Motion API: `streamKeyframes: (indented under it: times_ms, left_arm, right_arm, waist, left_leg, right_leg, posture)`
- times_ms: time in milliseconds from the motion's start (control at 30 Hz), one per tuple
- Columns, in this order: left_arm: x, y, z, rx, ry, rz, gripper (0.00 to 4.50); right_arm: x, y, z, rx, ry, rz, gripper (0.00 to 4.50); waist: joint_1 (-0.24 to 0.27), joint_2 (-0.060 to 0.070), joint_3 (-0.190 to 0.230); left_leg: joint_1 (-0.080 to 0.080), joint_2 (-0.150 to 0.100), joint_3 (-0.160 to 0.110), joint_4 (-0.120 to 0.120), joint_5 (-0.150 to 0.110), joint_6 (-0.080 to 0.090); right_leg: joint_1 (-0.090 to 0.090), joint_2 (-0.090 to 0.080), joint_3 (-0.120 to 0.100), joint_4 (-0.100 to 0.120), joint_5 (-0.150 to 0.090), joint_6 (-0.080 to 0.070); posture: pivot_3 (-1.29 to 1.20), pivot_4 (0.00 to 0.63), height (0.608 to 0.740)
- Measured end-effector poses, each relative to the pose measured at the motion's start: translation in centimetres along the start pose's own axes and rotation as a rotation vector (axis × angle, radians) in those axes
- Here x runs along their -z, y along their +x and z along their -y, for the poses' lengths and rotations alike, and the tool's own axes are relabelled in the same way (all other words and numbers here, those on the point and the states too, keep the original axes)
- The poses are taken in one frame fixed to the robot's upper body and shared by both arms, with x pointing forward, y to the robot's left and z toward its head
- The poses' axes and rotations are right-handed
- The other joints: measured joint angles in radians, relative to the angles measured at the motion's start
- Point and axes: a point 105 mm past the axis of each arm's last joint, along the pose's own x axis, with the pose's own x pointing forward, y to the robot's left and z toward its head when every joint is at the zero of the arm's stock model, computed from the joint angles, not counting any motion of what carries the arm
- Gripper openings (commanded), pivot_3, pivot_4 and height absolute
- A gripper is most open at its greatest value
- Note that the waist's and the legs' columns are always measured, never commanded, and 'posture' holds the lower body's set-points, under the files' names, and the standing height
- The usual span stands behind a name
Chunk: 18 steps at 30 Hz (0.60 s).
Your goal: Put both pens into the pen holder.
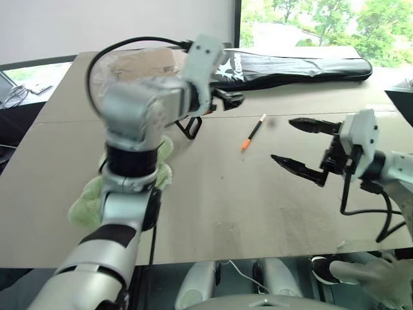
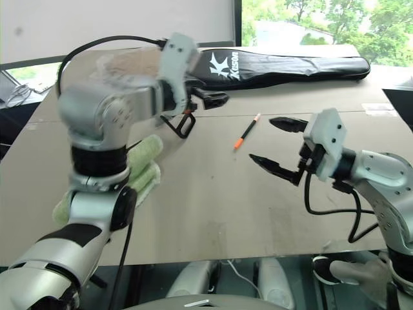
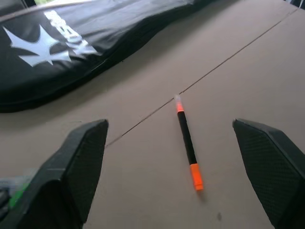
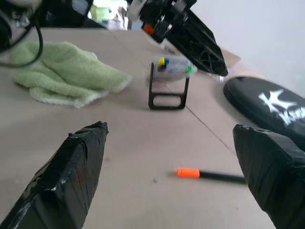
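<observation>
Right now the orange and black pen (image 1: pixel 253 132) lies flat on the bare bench (image 1: pixel 219 206), toward the far edge and roughly midway between its side edges, with its orange end pointing toward the near edge and its pale tip toward the far edge. Beyond it, along the far edge, stretches a long black racket bag (image 1: pixel 303 66). The pen holder (image 4: pixel 172 67), translucent on a black wire frame with green and yellow bits inside, stands upright further along toward the left edge, well apart from the pen. Close by the holder, nearer the left edge, is a crumpled green towel (image 4: pixel 66 71).

The left end effector (image 2: pixel 210 98) hangs above the bench just beside the holder, fingers spread wide and holding nothing. The right end effector (image 1: pixel 302 147) hovers toward the right edge, near the pen, its fingers parted wide and empty too.
</observation>
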Motion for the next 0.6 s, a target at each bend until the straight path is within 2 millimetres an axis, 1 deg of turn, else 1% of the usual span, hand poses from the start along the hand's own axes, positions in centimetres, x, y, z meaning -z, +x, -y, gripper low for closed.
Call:
streamKeyframes:
  times_ms: [67,100,133,200,233,333,367,400,433,467,500,533,600]
  left_arm:
    - [0.2,2.4,1.1,0.036,-0.031,-0.097,4.37]
    - [0.7,3.8,1.3,0.038,-0.037,-0.146,4.37]
    - [1.1,4.7,1.3,0.029,-0.039,-0.177,4.37]
    - [2.4,7.5,1.4,0.006,-0.040,-0.233,4.37]
    - [3.4,8.7,1.6,0.001,-0.034,-0.255,4.37]
    - [6.1,11.0,2.0,-0.013,-0.004,-0.289,4.37]
    - [6.8,11.4,1.9,-0.024,0.011,-0.293,4.37]
    - [6.7,11.7,1.9,-0.027,0.031,-0.277,4.37]
    - [6.7,11.9,1.8,-0.035,0.055,-0.265,3.84]
    - [6.9,12.1,1.4,-0.051,0.084,-0.255,3.63]
    - [7.0,12.1,1.2,-0.054,0.101,-0.253,3.20]
    - [7.0,12.2,1.1,-0.050,0.115,-0.250,2.66]
    - [7.0,12.3,1.2,-0.032,0.140,-0.242,1.72]
  right_arm:
    - [1.0,-0.9,-0.1,0.032,-0.002,-0.060,4.50]
    - [1.6,-1.3,-0.2,0.050,-0.004,-0.092,4.50]
    - [1.9,-1.6,-0.2,0.062,-0.002,-0.108,4.50]
    - [2.4,-2.4,-0.1,0.117,0.000,-0.136,4.50]
    - [2.4,-2.7,0.1,0.145,-0.001,-0.138,4.50]
    - [2.1,-3.2,0.4,0.210,-0.004,-0.131,4.50]
    - [2.0,-3.3,0.3,0.225,0.002,-0.131,4.50]
    - [2.1,-3.4,0.2,0.236,0.015,-0.135,4.50]
    - [2.1,-3.4,-0.1,0.237,0.022,-0.135,4.50]
    - [2.0,-3.3,-0.4,0.239,0.026,-0.127,4.50]
    - [2.0,-3.3,-0.7,0.237,0.032,-0.123,4.50]
    - [1.9,-3.2,-0.8,0.240,0.037,-0.118,4.50]
    - [1.8,-3.2,-0.9,0.251,0.040,-0.111,4.50]
  waist:
    - [0.001,0.000,0.000]
    - [-0.001,0.000,0.000]
    - [-0.005,0.000,0.000]
    - [-0.009,0.000,0.000]
    - [-0.011,0.000,0.000]
    - [-0.013,0.000,0.000]
    - [-0.013,-0.001,0.001]
    - [-0.010,0.000,0.001]
    - [-0.008,0.000,0.000]
    - [-0.008,0.000,0.000]
    - [-0.008,0.000,0.000]
    - [-0.008,0.000,0.000]
    - [-0.008,0.000,0.000]
  left_leg:
    - [-0.001,-0.002,-0.001,0.001,0.000,0.000]
    - [-0.001,-0.002,-0.001,0.001,0.000,0.000]
    - [-0.001,-0.002,-0.001,0.000,0.000,0.000]
    - [0.000,-0.002,0.000,0.000,0.000,0.000]
    - [0.000,-0.002,0.000,0.000,0.000,0.000]
    - [-0.001,-0.002,0.001,-0.001,0.000,0.000]
    - [-0.001,-0.002,0.001,-0.001,0.000,0.000]
    - [-0.001,-0.002,0.001,0.000,0.000,0.000]
    - [-0.001,-0.002,0.000,0.000,0.000,0.000]
    - [-0.001,-0.002,0.000,0.000,0.000,0.000]
    - [-0.001,-0.002,0.000,0.000,0.000,0.000]
    - [-0.001,-0.003,0.000,0.000,0.000,0.000]
    - [-0.001,-0.003,0.000,0.000,0.000,0.000]
  right_leg:
    - [0.000,-0.002,-0.001,0.000,-0.001,0.001]
    - [0.000,-0.003,-0.001,0.000,-0.001,0.001]
    - [0.000,-0.004,0.000,0.000,-0.001,0.001]
    - [-0.001,-0.005,0.000,0.001,-0.001,0.001]
    - [-0.001,-0.005,0.001,0.001,-0.001,0.001]
    - [-0.002,-0.005,0.001,0.001,-0.001,0.001]
    - [-0.002,-0.005,0.002,0.002,-0.001,0.001]
    - [-0.002,-0.006,0.002,0.002,-0.001,0.001]
    - [-0.002,-0.006,0.002,0.002,-0.001,0.001]
    - [-0.002,-0.006,0.002,0.002,-0.001,0.001]
    - [-0.002,-0.006,0.002,0.002,-0.001,0.001]
    - [-0.002,-0.006,0.002,0.002,-0.001,0.001]
    - [-0.002,-0.006,0.001,0.002,-0.001,0.002]
  posture:
    - [0.00,0.150,0.740]
    - [0.00,0.150,0.740]
    - [0.00,0.150,0.740]
    - [0.00,0.150,0.740]
    - [0.00,0.150,0.740]
    - [0.00,0.150,0.740]
    - [0.00,0.150,0.740]
    - [0.00,0.150,0.740]
    - [0.00,0.150,0.740]
    - [0.00,0.150,0.740]
    - [0.00,0.150,0.740]
    - [0.00,0.150,0.740]
    - [0.00,0.150,0.740]
